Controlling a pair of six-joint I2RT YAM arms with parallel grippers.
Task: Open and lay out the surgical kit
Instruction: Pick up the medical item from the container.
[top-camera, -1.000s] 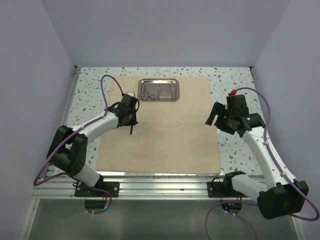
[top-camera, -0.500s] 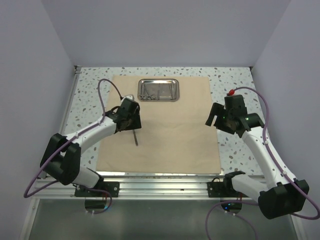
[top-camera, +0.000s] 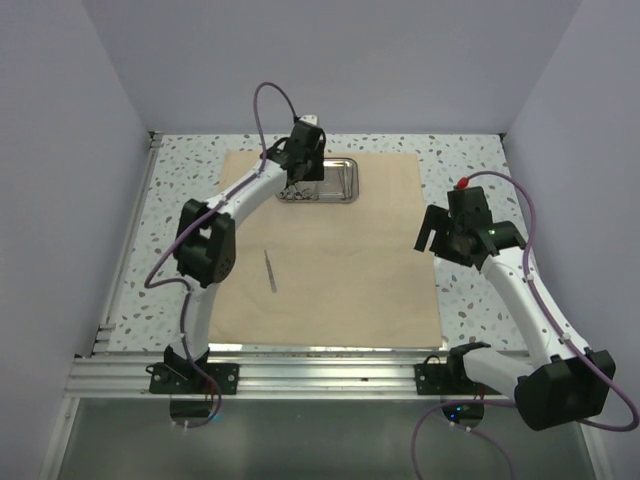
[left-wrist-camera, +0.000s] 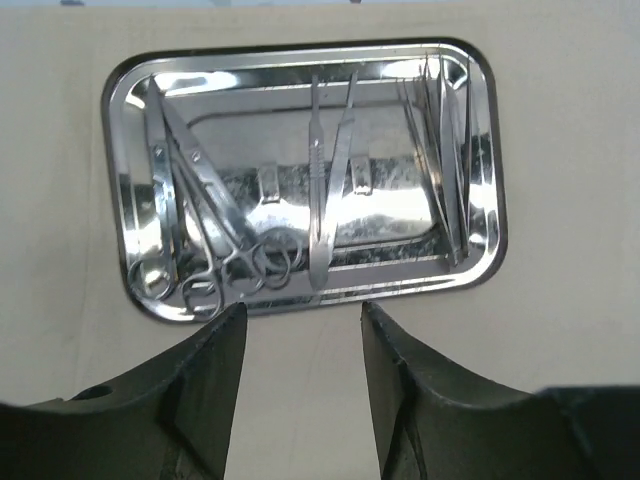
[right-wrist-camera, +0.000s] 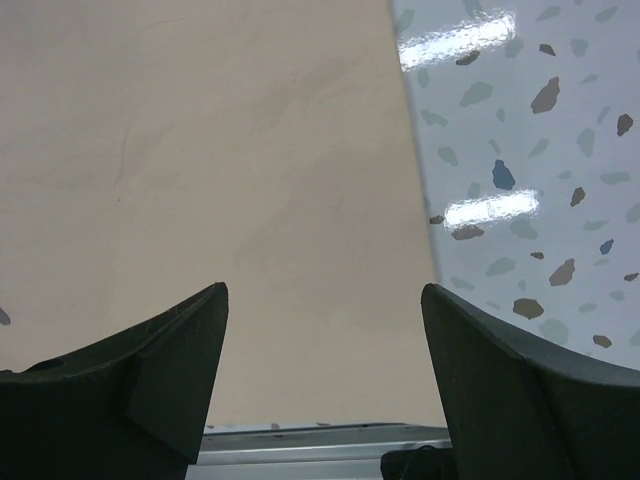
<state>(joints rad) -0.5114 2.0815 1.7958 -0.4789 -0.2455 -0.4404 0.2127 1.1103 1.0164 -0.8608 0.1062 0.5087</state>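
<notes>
Left arm (top-camera: 240, 195): white link shells, black joint housings, black base bracket; purple cable (top-camera: 256, 105) looped along it.
Right arm (top-camera: 530, 295): same white-and-black build; second purple cable (top-camera: 540, 222); red knob (top-camera: 465, 185) at the wrist.
Left gripper (left-wrist-camera: 300, 320), right gripper (right-wrist-camera: 325, 300): matte black, wedge-shaped fingers (right-wrist-camera: 150, 360), smooth inner faces.

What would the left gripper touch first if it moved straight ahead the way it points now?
Probably the near rim of the steel tray, or the beige cloth just before it; depth is unclear. The left gripper is open and empty.
</notes>
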